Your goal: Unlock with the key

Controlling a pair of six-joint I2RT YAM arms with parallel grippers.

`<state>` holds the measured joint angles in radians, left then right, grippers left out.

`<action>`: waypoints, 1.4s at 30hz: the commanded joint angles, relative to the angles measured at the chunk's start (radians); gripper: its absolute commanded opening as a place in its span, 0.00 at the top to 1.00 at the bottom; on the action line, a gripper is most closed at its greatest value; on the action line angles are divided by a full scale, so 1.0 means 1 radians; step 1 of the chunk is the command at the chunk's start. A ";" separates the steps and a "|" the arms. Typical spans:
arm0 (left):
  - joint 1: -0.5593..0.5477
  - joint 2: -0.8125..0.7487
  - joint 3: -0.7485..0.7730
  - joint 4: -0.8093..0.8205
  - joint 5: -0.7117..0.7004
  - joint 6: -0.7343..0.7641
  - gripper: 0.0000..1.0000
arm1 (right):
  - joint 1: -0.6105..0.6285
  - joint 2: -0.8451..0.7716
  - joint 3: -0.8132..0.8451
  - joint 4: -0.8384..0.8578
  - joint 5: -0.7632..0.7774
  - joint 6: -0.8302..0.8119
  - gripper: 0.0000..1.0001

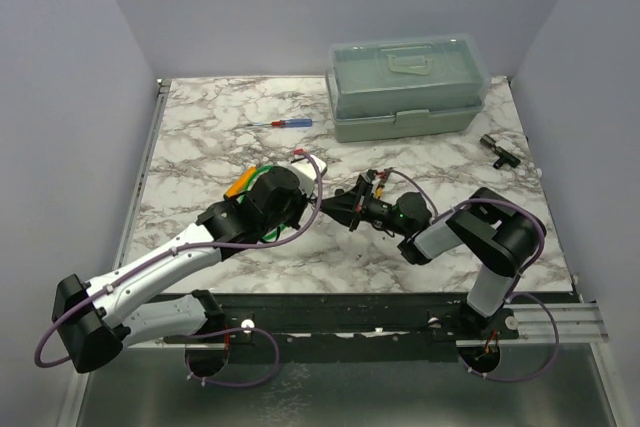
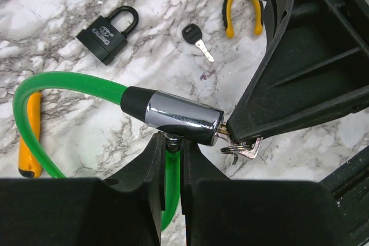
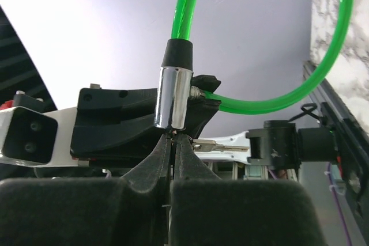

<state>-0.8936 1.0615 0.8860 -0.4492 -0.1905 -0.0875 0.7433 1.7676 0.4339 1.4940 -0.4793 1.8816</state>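
My left gripper (image 2: 171, 142) is shut on the green cable (image 2: 63, 80) of a cable lock, right below its chrome cylinder (image 2: 181, 117). My right gripper (image 3: 173, 137) is shut on a small silver key pushed into the cylinder's end (image 3: 173, 99). A spare silver key (image 2: 245, 151) hangs from its ring beside the fingers. Both grippers meet above the table's middle (image 1: 322, 209). A tiny key with a dark round head (image 2: 196, 38) lies loose on the marble, next to a black padlock (image 2: 108, 36).
Yellow-handled pliers (image 2: 230, 10) lie beyond the dark key. An orange-handled tool (image 1: 240, 184) lies by my left arm. A red-and-blue screwdriver (image 1: 280, 124) lies further back. A green toolbox (image 1: 408, 87) stands at the back right, with a small black part (image 1: 497, 149) near the right edge.
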 commanded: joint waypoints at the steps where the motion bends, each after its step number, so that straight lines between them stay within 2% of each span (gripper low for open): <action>1: -0.018 -0.038 0.001 0.167 0.031 -0.060 1.00 | 0.041 0.012 0.104 0.287 0.063 0.034 1.00; 8: -0.011 -0.086 -0.028 0.295 -0.029 -0.111 1.00 | 0.057 0.033 0.209 0.287 0.104 0.063 1.00; 14: 0.027 -0.133 -0.064 0.420 -0.016 -0.133 1.00 | 0.072 0.033 0.268 0.287 0.169 0.077 1.00; 31: 0.124 -0.180 -0.128 0.552 0.060 -0.180 1.00 | 0.185 0.136 0.470 0.288 0.291 0.108 1.00; 37: 0.125 -0.190 -0.140 0.561 0.060 -0.173 1.00 | 0.196 0.141 0.469 0.287 0.311 0.088 1.00; 42: 0.126 -0.205 -0.154 0.559 0.057 -0.168 1.00 | 0.195 0.104 0.396 0.288 0.344 0.056 1.00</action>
<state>-0.7284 0.8612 0.7490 0.0441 -0.3256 -0.1989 0.8894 1.8828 0.8604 1.5208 -0.1337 2.0171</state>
